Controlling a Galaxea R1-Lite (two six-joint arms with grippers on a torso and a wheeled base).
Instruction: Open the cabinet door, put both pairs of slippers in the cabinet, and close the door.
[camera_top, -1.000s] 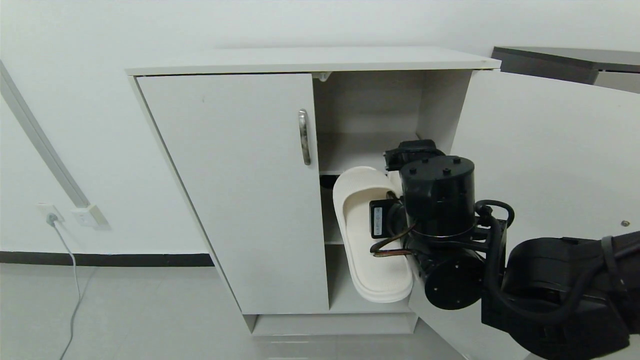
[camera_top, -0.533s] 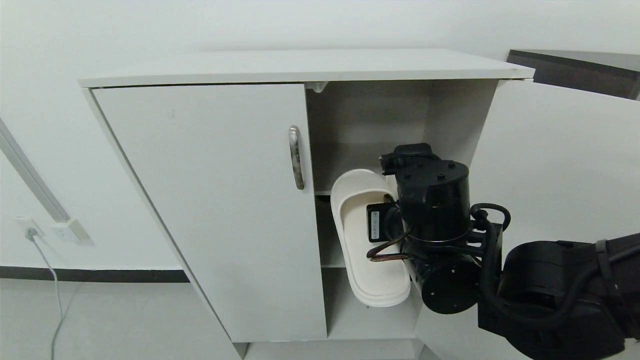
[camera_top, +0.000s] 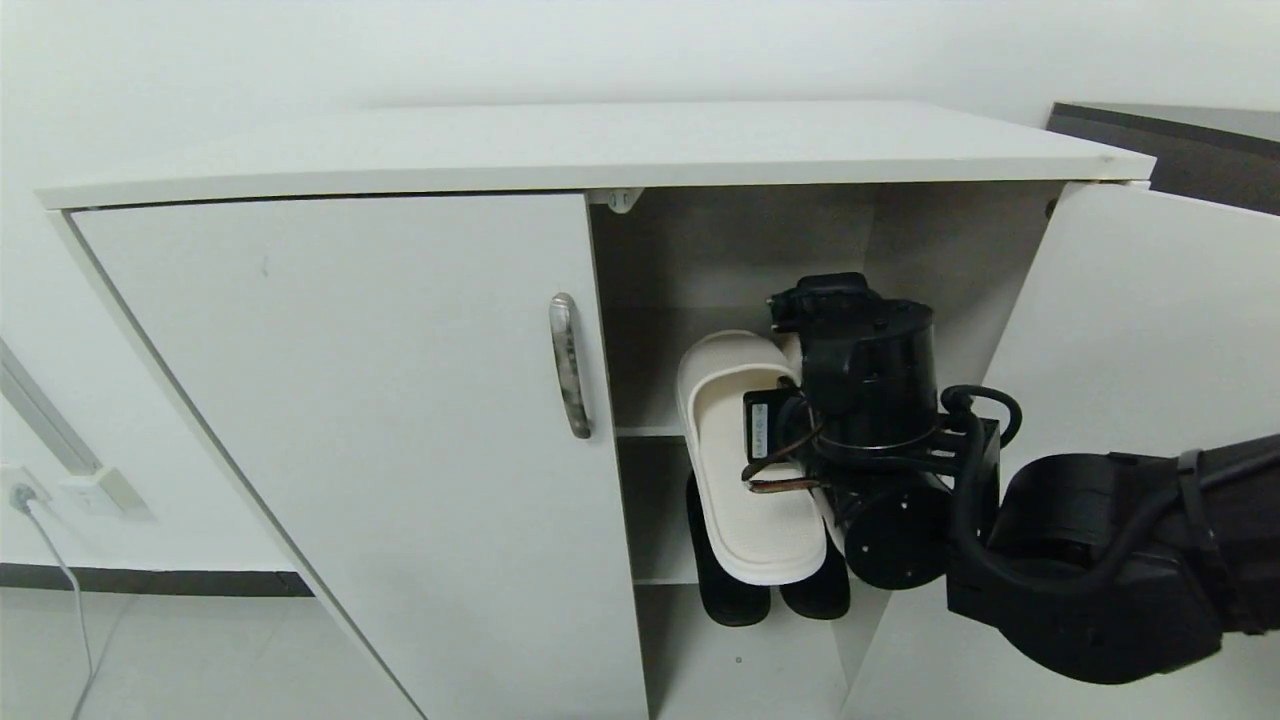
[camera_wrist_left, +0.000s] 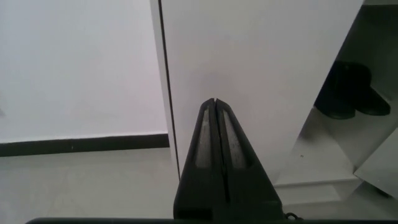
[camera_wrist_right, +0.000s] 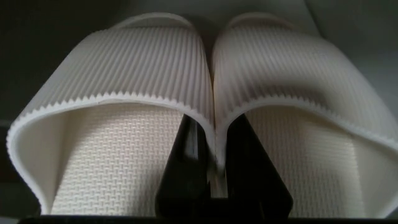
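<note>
The white cabinet (camera_top: 600, 150) has its left door (camera_top: 350, 420) closed and its right door (camera_top: 1130, 330) swung open. My right gripper (camera_top: 800, 345) is shut on a pair of white slippers (camera_top: 740, 490), held side by side in the open right half, toes up past the upper shelf. In the right wrist view the gripper (camera_wrist_right: 208, 162) pinches the two inner strap edges of the white slippers (camera_wrist_right: 124, 74). A pair of black slippers (camera_top: 725, 600) lies on a lower shelf behind them. My left gripper (camera_wrist_left: 214, 102) is shut and empty, low before the left door, with the black slippers (camera_wrist_left: 348, 93) off to one side.
A metal handle (camera_top: 568, 365) runs down the left door's inner edge. The open right door stands close beside my right arm. A wall socket with a cable (camera_top: 25, 500) is low on the wall at the left. A dark tabletop (camera_top: 1180, 140) shows behind the cabinet.
The head camera has moved closer to the cabinet. The white slippers in my right gripper now sit closer to the shelves, and the black slippers on the lower shelf have come into sight.
</note>
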